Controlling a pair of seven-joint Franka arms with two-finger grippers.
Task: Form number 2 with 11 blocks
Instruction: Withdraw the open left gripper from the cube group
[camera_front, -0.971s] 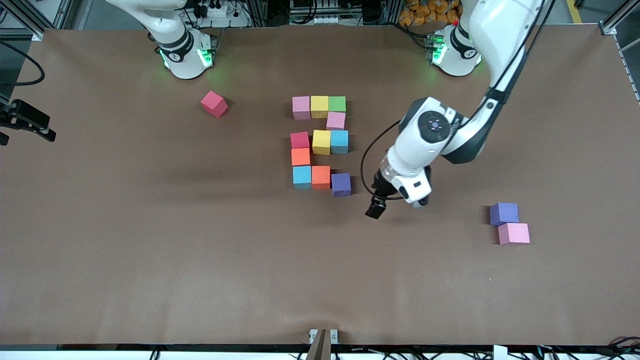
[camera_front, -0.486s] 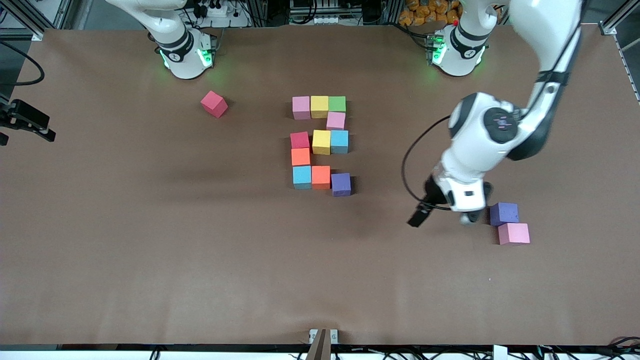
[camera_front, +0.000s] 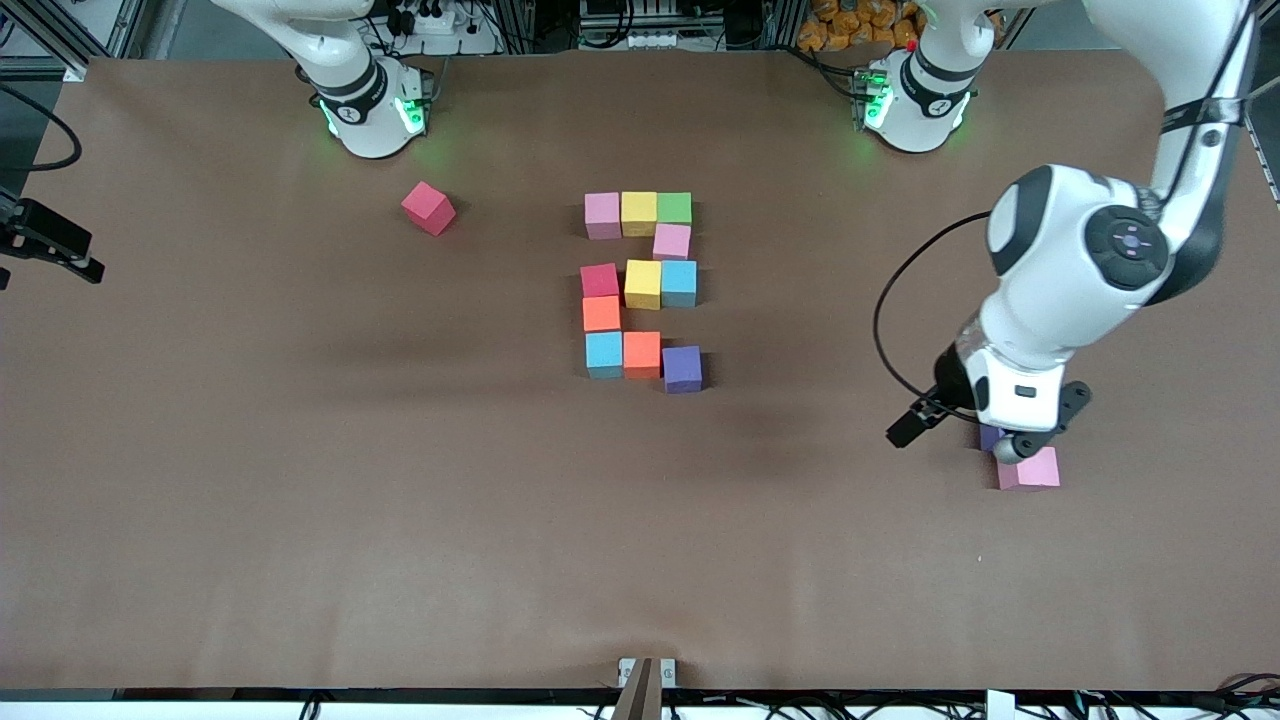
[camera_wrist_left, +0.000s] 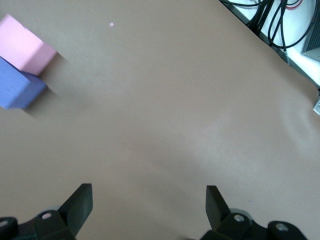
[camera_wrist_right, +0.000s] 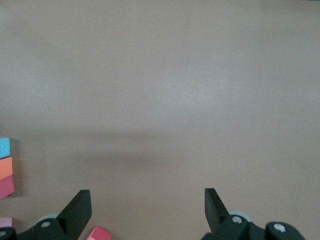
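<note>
Blocks, small matte cubes in mixed colours, form the blocky number 2 (camera_front: 641, 291) at the middle of the brown table (camera_front: 300, 500), closer to the robot-side edge; it looks complete. Three spares remain: a loose red cube (camera_front: 428, 208) toward the right arm's end, and a pink cube (camera_front: 1030, 468) touching a purple cube (camera_wrist_left: 17, 90) toward the left arm's end. The left gripper (camera_wrist_left: 148, 205) hangs spread and empty over that pair. The right gripper (camera_wrist_right: 147, 205), also spread, waits. No containers are present.

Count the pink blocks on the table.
3: one at a corner of the number 2; another beneath its green block; a third beside the left gripper.
</note>
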